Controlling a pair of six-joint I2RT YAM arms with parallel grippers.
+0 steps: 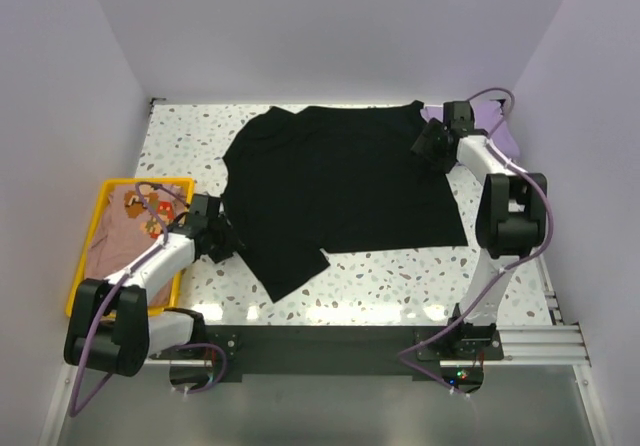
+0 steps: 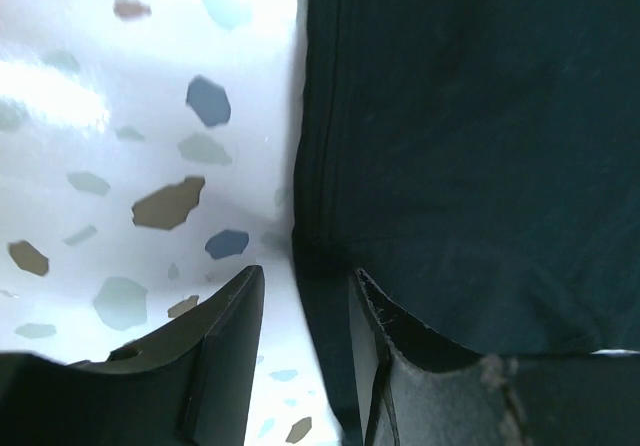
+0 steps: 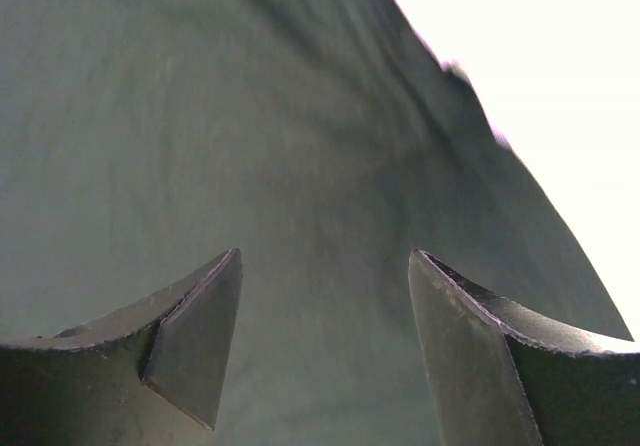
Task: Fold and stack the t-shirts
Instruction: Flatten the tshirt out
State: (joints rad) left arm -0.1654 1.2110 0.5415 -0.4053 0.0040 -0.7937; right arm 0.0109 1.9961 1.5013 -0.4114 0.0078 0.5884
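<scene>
Black plain cloth t-shirt [image 1: 345, 181], large: lies spread flat mid-table on white speckled terrazzo tabletop [image 1: 400, 276], boxed by plain pale walls [image 1: 330, 26]. At left, yellow plastic tray [image 1: 82, 261] holding peach-tan t-shirt [image 1: 120, 231], brown-red print too small to read. Far right corner: folded lavender-purple t-shirt [image 1: 503, 131]. Right gripper [image 3: 325, 261]: jaws spread above black cloth, gripping nothing. Left gripper [image 2: 305, 291]: jaws parted at black shirt's left edge, pinching nothing.
</scene>
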